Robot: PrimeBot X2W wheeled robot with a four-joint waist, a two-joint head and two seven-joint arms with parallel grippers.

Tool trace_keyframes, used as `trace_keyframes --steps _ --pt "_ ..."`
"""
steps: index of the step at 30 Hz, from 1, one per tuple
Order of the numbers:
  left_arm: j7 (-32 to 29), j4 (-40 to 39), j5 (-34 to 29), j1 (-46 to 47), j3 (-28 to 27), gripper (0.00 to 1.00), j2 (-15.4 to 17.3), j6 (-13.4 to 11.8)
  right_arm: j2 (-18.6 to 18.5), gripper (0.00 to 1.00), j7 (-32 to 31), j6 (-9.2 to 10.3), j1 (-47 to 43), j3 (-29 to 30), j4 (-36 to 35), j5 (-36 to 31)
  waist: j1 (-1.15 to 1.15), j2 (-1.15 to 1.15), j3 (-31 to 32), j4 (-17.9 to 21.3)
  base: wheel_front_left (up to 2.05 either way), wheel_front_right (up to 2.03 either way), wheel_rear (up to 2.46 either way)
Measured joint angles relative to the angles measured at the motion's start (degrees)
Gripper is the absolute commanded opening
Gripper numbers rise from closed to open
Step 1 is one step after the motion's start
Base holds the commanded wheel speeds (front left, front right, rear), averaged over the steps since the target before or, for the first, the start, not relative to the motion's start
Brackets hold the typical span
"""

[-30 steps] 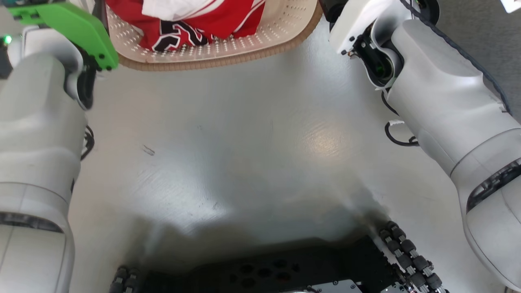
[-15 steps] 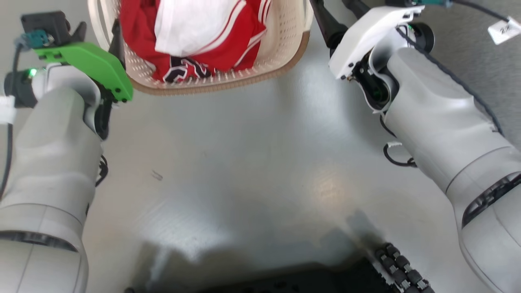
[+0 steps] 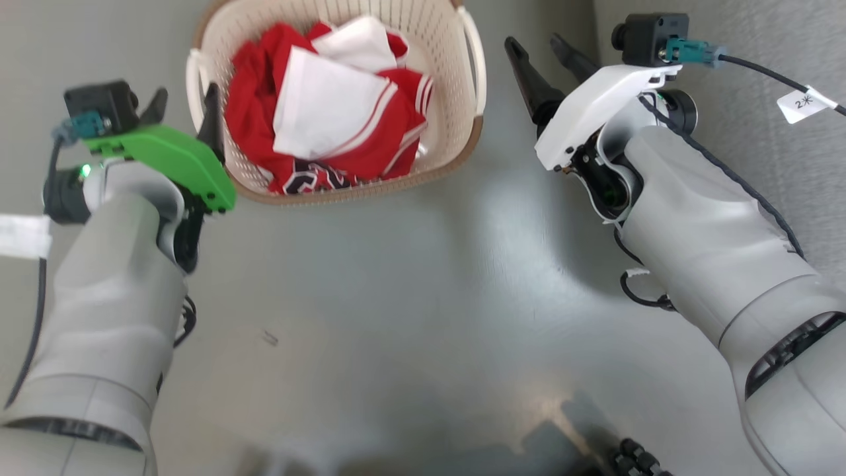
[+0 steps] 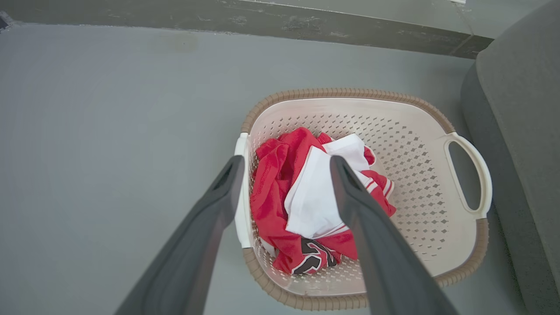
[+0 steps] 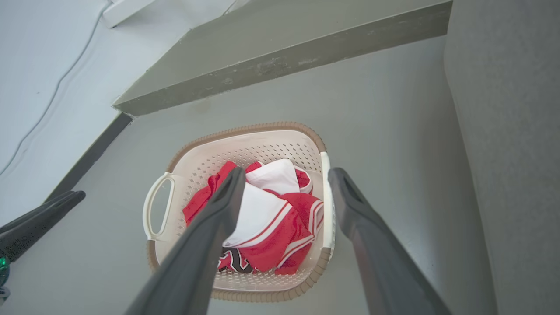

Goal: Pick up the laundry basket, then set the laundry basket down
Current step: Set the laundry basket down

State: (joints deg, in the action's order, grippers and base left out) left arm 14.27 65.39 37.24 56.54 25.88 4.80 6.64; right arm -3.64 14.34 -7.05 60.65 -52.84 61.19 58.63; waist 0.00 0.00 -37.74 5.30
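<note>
The laundry basket (image 3: 456, 99) rests on the grey floor, cream and perforated with a brown rim (image 4: 350, 92), and holds red and white clothes (image 3: 330, 119). My left gripper (image 3: 186, 99) is open by its left handle. In the left wrist view that white handle (image 4: 240, 197) lies at the left finger of the left gripper (image 4: 286, 162), and nothing is gripped. My right gripper (image 3: 535, 43) is open just right of the basket. In the right wrist view the right gripper (image 5: 286, 173) frames the basket (image 5: 245, 129) and its right handle (image 5: 326, 197), which I see from above.
A grey upholstered seat (image 4: 520, 109) stands close along the basket's right side and shows again as a seat (image 3: 727, 26) at the upper right of the head view. A dark wall base (image 4: 262, 17) runs behind the basket. My wheeled base (image 3: 634, 456) is at the bottom edge.
The head camera has tilted up, so most of the basket and both grippers' fingers have come into the picture. Both grippers remain open beside the basket.
</note>
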Motion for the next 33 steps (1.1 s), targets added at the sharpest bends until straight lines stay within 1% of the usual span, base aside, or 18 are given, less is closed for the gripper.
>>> trace_keyframes --steps 3,6,13,23,27,28,31,33 --pt "0.0 -1.2 0.3 -1.9 -0.2 1.0 0.0 0.4 -0.5 1.0 0.0 0.0 -0.2 1.8 -2.2 -1.2 0.0 0.0 2.2 0.0 0.0 0.0 0.0" --pt "0.0 -4.2 0.3 -3.4 -1.3 1.0 0.1 0.4 -1.5 1.0 0.0 0.0 -0.9 3.2 -4.1 -2.6 0.0 0.0 4.5 -0.1 0.0 0.0 0.0" --pt "0.2 -10.8 0.2 -7.2 -3.4 1.0 0.2 0.4 -3.5 1.0 0.1 0.0 -8.1 5.8 -7.1 -5.4 0.0 0.0 9.7 -0.7 0.0 0.0 0.0" --pt "0.2 -17.5 -2.3 -16.2 -6.5 1.0 1.4 0.4 -4.2 1.0 0.1 0.03 -16.6 9.9 -13.0 -9.6 -0.01 0.0 17.2 -1.7 0.0 0.0 0.0" --pt "0.2 -21.3 -3.4 -19.4 -7.9 1.0 1.3 0.3 -5.1 1.0 0.1 0.69 -20.0 12.2 -15.9 -11.4 0.0 0.0 20.2 -2.0 0.0 0.0 0.0" --pt "0.2 -21.9 -3.7 -20.3 -8.2 1.0 1.3 0.0 -5.2 1.0 0.1 1.08 -20.8 12.9 -16.7 -12.0 -0.01 0.0 20.9 -2.0 0.0 0.0 0.0" --pt "0.2 -23.4 -4.4 -23.8 -8.4 1.0 1.2 -0.3 -5.2 1.0 0.1 1.2 -23.4 13.9 -18.7 -13.4 0.0 0.0 23.2 -2.2 0.0 0.0 0.0" --pt "0.2 -24.1 -5.2 -26.0 -8.4 1.0 0.8 -0.3 -5.3 1.0 0.1 1.85 -25.5 14.3 -19.6 -14.3 0.0 0.0 24.7 -2.2 0.0 0.0 0.0"
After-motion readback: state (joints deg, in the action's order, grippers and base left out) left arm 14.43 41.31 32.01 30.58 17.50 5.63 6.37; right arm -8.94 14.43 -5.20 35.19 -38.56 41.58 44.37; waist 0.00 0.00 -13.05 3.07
